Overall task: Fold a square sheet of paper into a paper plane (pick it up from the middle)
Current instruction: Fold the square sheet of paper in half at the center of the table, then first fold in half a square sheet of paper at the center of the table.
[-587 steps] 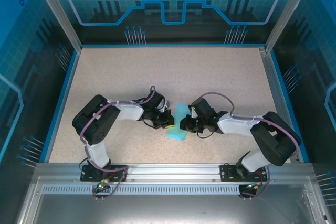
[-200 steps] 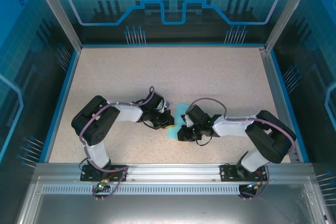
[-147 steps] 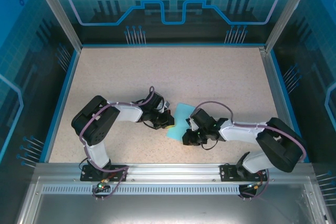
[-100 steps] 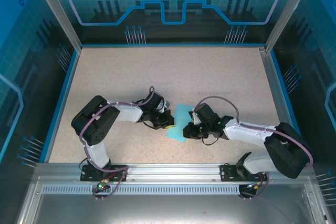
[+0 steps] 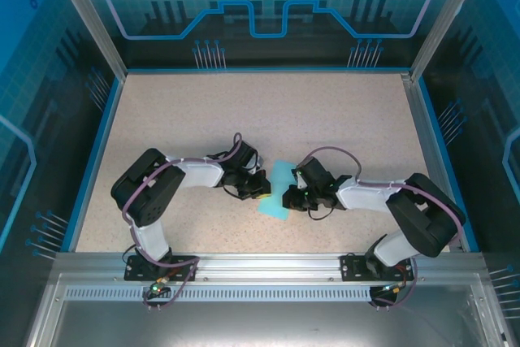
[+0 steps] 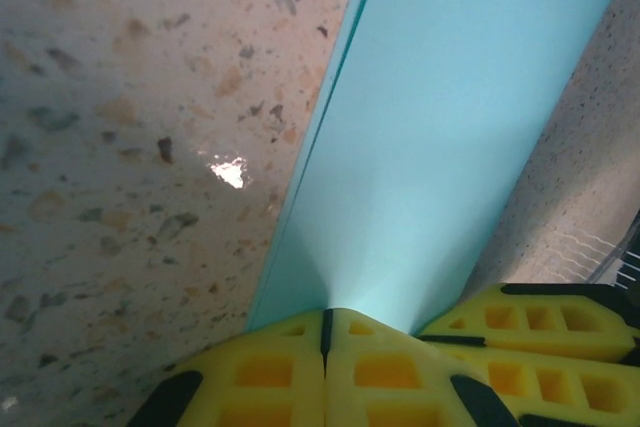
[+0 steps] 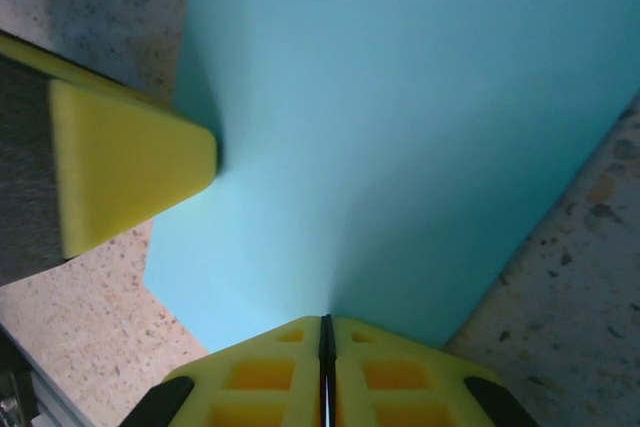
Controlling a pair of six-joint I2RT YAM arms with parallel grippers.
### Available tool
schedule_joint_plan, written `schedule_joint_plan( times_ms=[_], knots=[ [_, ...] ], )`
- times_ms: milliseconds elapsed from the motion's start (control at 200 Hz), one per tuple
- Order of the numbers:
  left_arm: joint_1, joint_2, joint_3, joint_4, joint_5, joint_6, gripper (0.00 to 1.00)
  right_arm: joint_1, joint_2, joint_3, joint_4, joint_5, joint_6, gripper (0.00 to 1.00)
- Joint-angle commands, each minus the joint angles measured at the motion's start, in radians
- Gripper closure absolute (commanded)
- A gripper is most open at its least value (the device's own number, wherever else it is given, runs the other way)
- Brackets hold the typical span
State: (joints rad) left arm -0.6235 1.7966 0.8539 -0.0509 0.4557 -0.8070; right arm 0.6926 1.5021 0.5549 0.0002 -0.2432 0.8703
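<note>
The square sheet of paper (image 5: 274, 207) is light blue and lies partly folded on the speckled table between the two arms. My left gripper (image 5: 262, 188) is shut on its left edge. In the left wrist view the paper (image 6: 450, 127) rises from the closed yellow fingertips of the left gripper (image 6: 325, 322), with a doubled edge along its left side. My right gripper (image 5: 286, 197) is shut on the opposite edge. In the right wrist view a soft crease in the paper (image 7: 400, 127) runs out from the right gripper (image 7: 325, 332). The two grippers sit almost tip to tip.
The speckled table (image 5: 268, 111) has a blue raised rim and clear panel walls around it. An aluminium rail (image 5: 260, 266) runs along the near edge, where both arm bases are bolted. Open tabletop stretches behind the grippers.
The right gripper swung toward the near edge, then came back up along the paper's right side and closed in toward the left gripper. The left arm stayed put.
</note>
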Motion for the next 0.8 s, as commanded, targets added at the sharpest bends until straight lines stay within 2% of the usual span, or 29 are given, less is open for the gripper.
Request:
schedule_joint_plan(
  times_ms=[0, 135, 345, 560, 795],
  knots=[
    [-0.01, -0.04, 0.016, -0.156, -0.065, 0.029, 0.92, -0.01, 0.026, -0.031, 0.02, 0.006, 0.027, 0.9],
    [-0.025, -0.138, 0.005, -0.128, -0.034, 0.003, 0.9, -0.008, 0.032, -0.039, 0.035, 0.001, 0.041, 0.9],
    [-0.071, -0.229, -0.114, 0.002, 0.01, -0.109, 0.91, 0.001, 0.048, -0.039, 0.065, -0.025, 0.073, 0.9],
    [-0.131, -0.219, -0.168, 0.076, 0.004, -0.175, 0.95, 0.002, 0.047, -0.038, 0.088, -0.055, 0.089, 0.9],
    [-0.189, -0.142, -0.187, 0.234, 0.057, -0.267, 0.98, 0.0, 0.055, -0.037, 0.112, -0.079, 0.1, 0.9]
  ],
)
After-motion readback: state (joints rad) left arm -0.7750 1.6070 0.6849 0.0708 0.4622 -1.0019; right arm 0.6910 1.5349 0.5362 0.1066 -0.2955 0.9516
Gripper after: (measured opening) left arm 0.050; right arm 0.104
